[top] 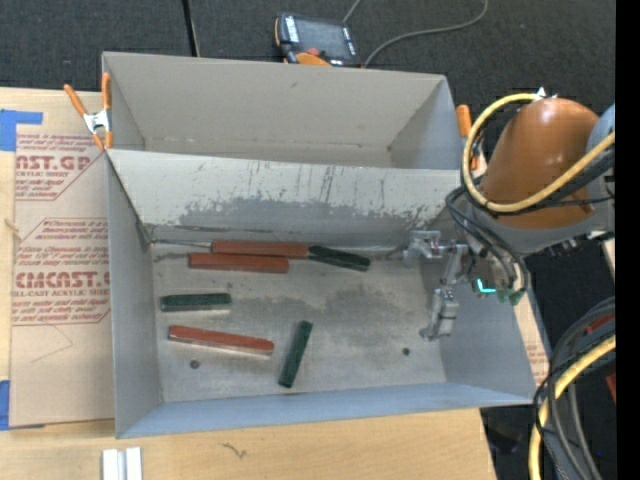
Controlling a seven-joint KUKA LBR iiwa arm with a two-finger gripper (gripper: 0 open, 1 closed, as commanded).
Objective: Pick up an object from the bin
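Note:
My gripper (438,318) hangs low over the bare floor at the right end of the bin, near the right wall, with nothing seen in it. The nearest things lie to its left. A short dark green bar (294,353) lies tilted near the front wall. A dark green stick (340,259) rests along the back wall, end to end with a long red-brown stick (258,249).
Further left lie a red-brown block (238,262), a small dark green bar (195,301) and a red-brown bar (220,341). A small dark speck (405,350) sits on the floor just left of the gripper. The arm's orange cover and cables overhang the right rim.

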